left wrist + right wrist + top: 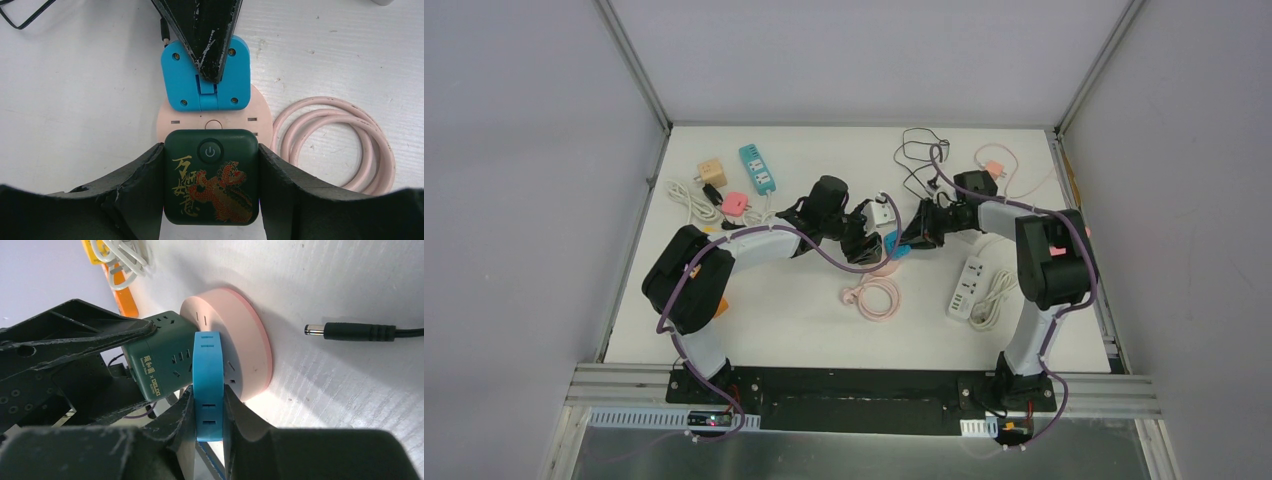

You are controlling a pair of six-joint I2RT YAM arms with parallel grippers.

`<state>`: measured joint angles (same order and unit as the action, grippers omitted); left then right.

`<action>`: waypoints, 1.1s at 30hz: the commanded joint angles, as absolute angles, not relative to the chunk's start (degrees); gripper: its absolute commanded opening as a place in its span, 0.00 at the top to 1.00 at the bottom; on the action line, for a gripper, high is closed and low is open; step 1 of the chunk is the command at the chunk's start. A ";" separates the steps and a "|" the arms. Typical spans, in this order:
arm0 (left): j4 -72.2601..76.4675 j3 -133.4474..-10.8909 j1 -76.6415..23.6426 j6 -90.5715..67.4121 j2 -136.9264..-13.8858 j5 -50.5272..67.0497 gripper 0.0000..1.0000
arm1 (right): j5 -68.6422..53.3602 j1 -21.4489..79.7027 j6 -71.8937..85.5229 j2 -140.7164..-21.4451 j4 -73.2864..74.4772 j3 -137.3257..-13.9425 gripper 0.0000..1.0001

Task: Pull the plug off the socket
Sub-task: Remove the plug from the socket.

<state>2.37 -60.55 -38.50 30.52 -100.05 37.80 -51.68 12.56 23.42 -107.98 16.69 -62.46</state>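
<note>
A round pink socket (262, 120) lies flat on the white table, also in the right wrist view (242, 332) and the top view (887, 264). A dark green cube adapter with a dragon print (211, 176) and a flat blue plug (205, 80) both sit on it. My left gripper (211, 187) is shut on the green cube's sides. My right gripper (207, 415) is shut on the blue plug (207, 380), pinching its two flat faces. The two grippers meet over the socket in the top view, left gripper (864, 245), right gripper (912, 240).
A coiled pink cable (874, 298) lies just in front of the socket. A black barrel connector (350, 331) lies beside it. A white power strip (967, 287) is at the right, black cables (919, 160) behind, and a teal strip (757, 167), wooden cube (712, 171) and white cable (686, 198) at the back left.
</note>
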 commanded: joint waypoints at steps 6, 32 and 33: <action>-3.78 -59.72 -38.50 31.14 -101.05 40.78 1.00 | -43.38 12.85 21.18 -106.80 18.48 -63.84 1.00; -4.59 -60.03 -38.50 31.68 -101.34 41.48 1.00 | -40.25 13.82 20.04 -105.11 19.45 -64.23 1.00; -4.62 -60.11 -38.50 31.72 -101.38 41.48 1.00 | -38.19 14.56 18.85 -103.69 19.94 -64.26 1.00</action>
